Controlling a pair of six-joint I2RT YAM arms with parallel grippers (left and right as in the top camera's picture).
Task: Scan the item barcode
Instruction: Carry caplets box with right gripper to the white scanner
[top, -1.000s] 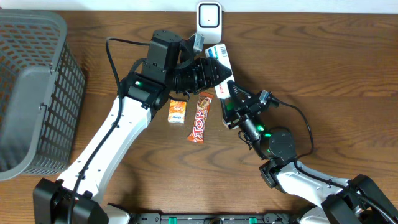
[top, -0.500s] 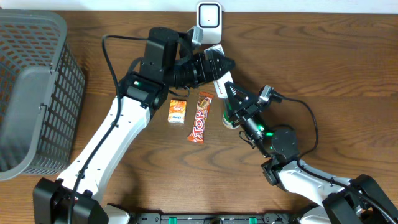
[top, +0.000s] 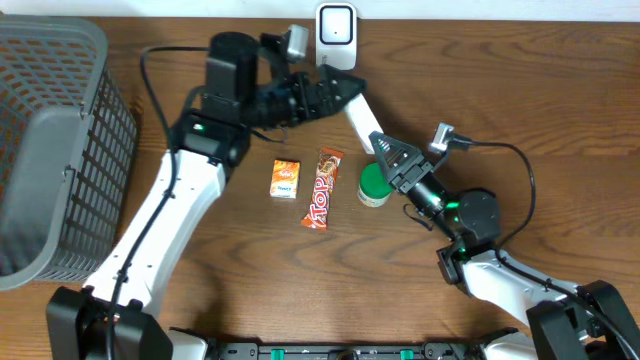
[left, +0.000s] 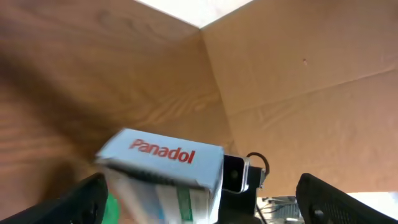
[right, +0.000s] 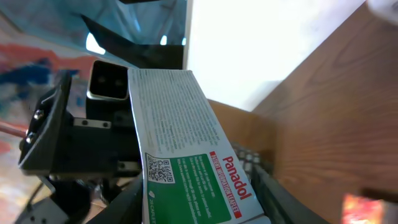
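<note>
L gripper (top: 345, 92): jaws wide apart, released. In L wrist view both fingers (left: 87, 199) stand well clear at the frame edges, with the box (top: 358, 118) between them; no contact seen.
R gripper (top: 385, 150): clenched on the box's lower end. R wrist view shows the box rising from between its fingers, w/ green "Panadol" panel and QR code facing the cam.
Box pos: off the table (top: 560, 100), tilted. Upper end is at the L jaw tips, just below the scanner (top: 335, 22) at the far edge; lower end is in the R grip. Can't tell which face the scanner sees.
On table: green tub (top: 373, 185) just beside R gripper, choc bar (top: 321, 188) and orange pack (top: 285, 178) side by side near centre.
Basket (top: 100, 150) far L, well apart from the rest.
</note>
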